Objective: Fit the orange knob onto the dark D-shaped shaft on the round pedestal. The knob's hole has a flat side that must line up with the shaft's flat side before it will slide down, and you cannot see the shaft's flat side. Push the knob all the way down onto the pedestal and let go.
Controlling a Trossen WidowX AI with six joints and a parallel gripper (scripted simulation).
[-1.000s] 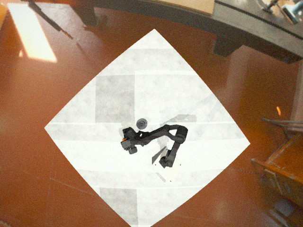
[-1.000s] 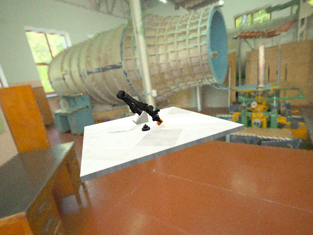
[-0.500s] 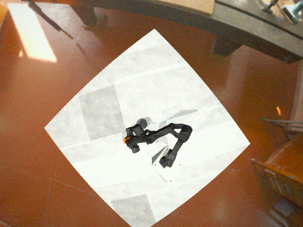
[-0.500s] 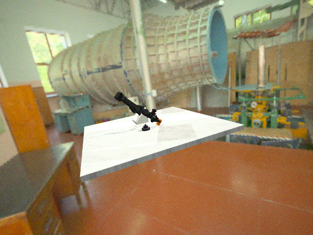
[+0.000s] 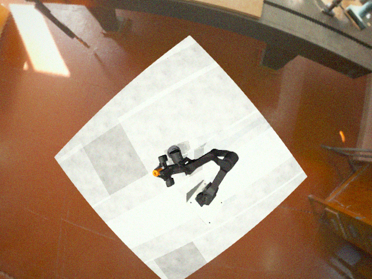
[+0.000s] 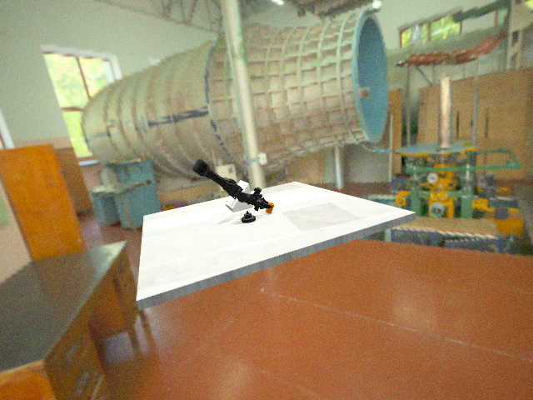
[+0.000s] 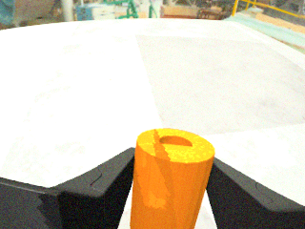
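The orange knob point(image 5: 156, 172) point(image 6: 270, 208) point(image 7: 167, 191) is held between the two dark fingers of my gripper point(image 5: 158, 171) point(image 6: 267, 207) point(image 7: 171, 158). In the wrist view the knob's near end face shows a D-shaped hole, with the knob's body running down between the fingers. The dark round pedestal point(image 5: 171, 147) point(image 6: 247, 218) stands on the table beside the gripper. In the top view it is partly covered by a dark arm part. The knob is to one side of the pedestal and off it, above the table. The shaft's flat side cannot be seen.
The white and grey table point(image 5: 192, 99) point(image 6: 206, 253) point(image 7: 71, 95) carries the arm and the pedestal. The arm's base point(image 5: 203, 199) stands on the side of the pedestal away from the large grey patch. A pale slanted block point(image 6: 234, 203) shows by the arm in the exterior view.
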